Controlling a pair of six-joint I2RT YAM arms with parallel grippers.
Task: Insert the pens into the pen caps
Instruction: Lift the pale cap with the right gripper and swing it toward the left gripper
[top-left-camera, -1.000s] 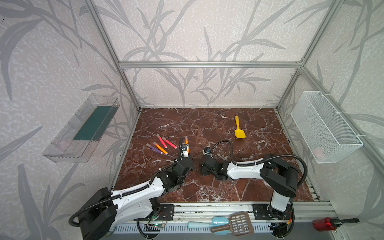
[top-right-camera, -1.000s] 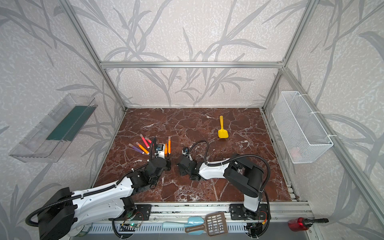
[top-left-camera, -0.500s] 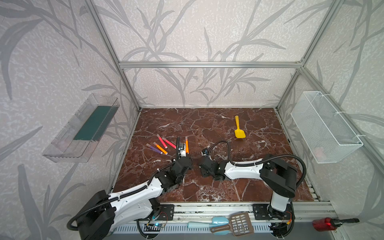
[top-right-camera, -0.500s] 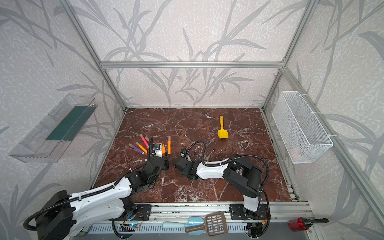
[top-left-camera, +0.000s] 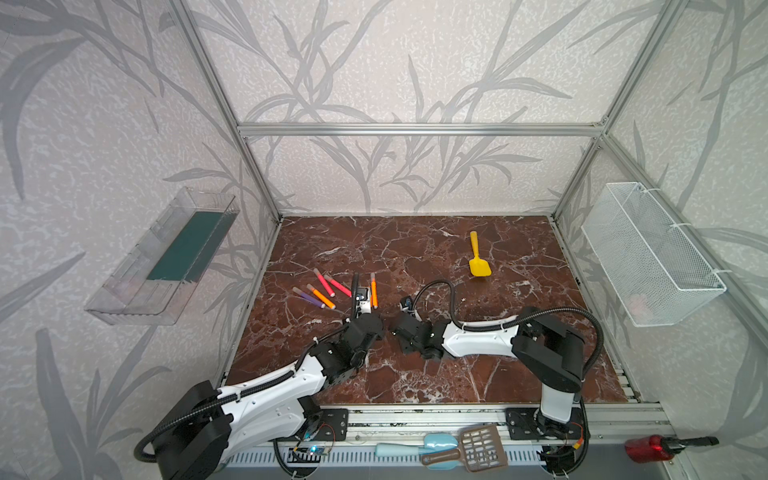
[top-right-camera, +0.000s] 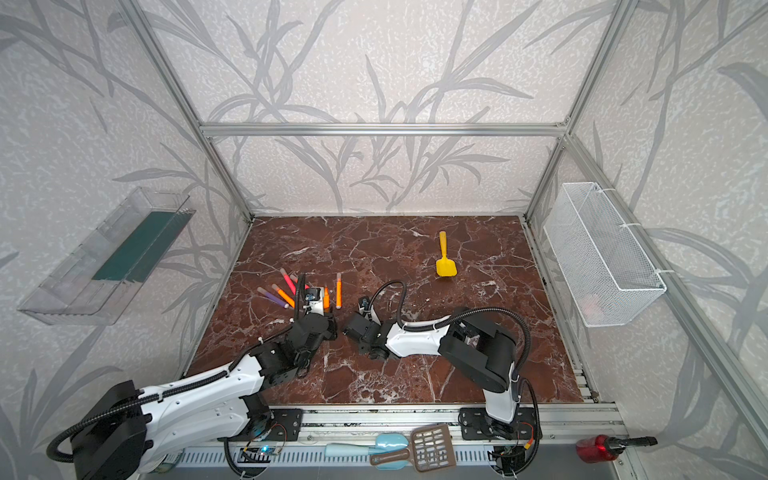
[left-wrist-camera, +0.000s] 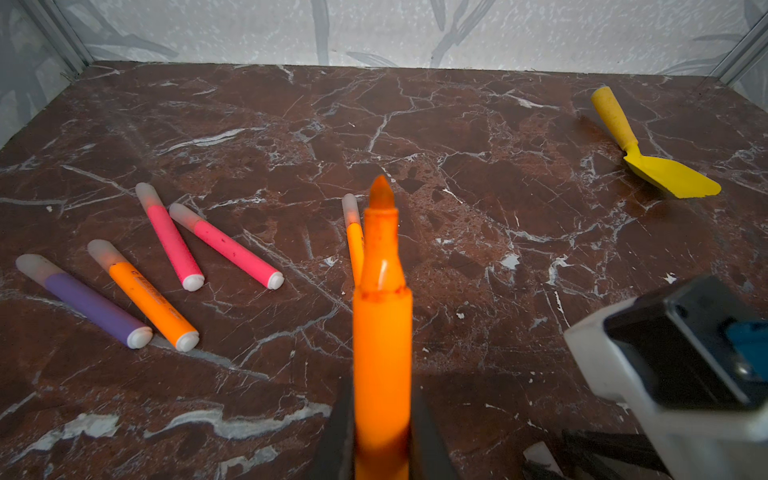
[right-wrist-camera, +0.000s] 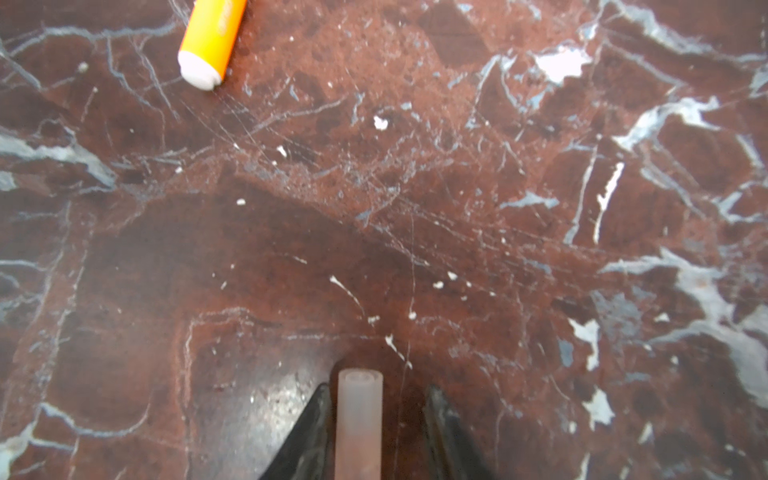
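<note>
An uncapped orange pen (left-wrist-camera: 382, 324) is pinched between the pressed-in fingers of the left gripper (left-wrist-camera: 382, 432). Its bright barrel narrows to a tapered neck smudged with darker ink, and the bare pointed nib aims straight out past the tips. Just beyond that nib a capped orange pen (left-wrist-camera: 353, 237) lies on the marble tabletop (left-wrist-camera: 498, 124). Farther off to that gripper's left lie one pink pen (left-wrist-camera: 170, 237), a second pink pen (left-wrist-camera: 226, 245), a printed orange pen (left-wrist-camera: 145, 295) and a purple pen (left-wrist-camera: 83, 303), each with a frosted cap on one end and a white plug on the other. Close beside the left tool, the right gripper (right-wrist-camera: 377, 390) hangs low over the stone. Its dark fingers (right-wrist-camera: 316, 428) are spread either side of a loose pen cap (right-wrist-camera: 359, 419), a short, frosted, pale pinkish tube whose open end faces out past the tips. One finger sits against the cap while a gap shows at the other, and the blurred view leaves it unclear whether the cap rests on the marble. A yellow toy shovel (top-left-camera: 478, 262) lies well apart, far ahead of both grippers.
</note>
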